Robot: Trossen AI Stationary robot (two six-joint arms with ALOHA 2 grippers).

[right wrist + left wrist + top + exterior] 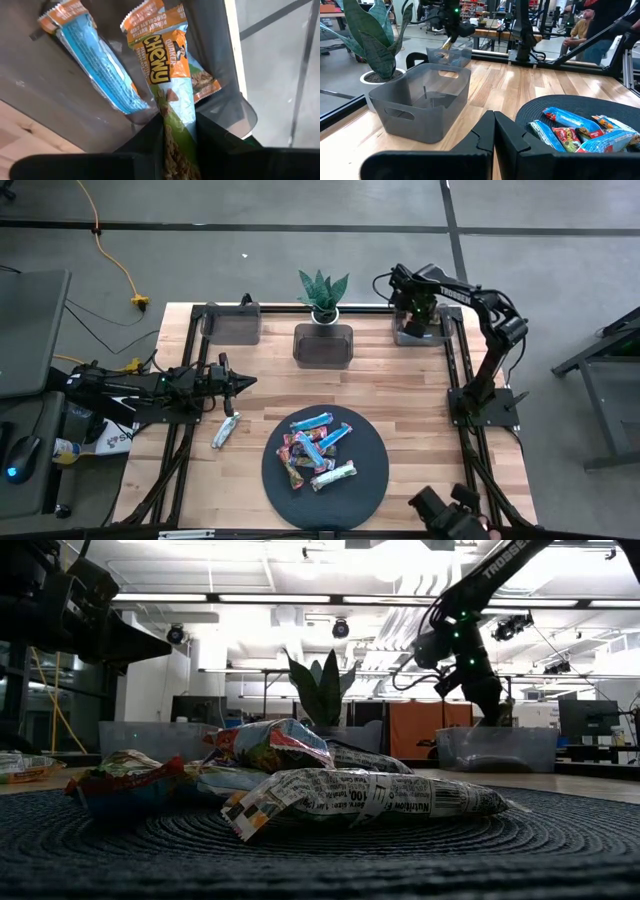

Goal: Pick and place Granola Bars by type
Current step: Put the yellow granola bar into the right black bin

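Sorting is at an early stage. The right gripper (177,125) is positioned over the right-hand bin (418,328) at the far edge of the table (420,395), with its fingers clamped on one Chewy bar (167,75) that hangs into the bin. A second bar (95,60), with a pale blue face and orange ends, already lies inside that bin against its wall. The held bar has not been released.

Most of the work remains. A pile of granola bars (320,448) rests on the round dark mat (370,480) at the near centre of the table, and one stray bar (226,430) lies on the wood just beside the mat on the left side. The centre bin (322,345) appears empty; so does the left bin (231,322).

The left gripper (242,383) waits with its fingers together, above the table near the stray bar.

The bars are flat, oblong and crinkled, with glossy blue, red and green wrappers.
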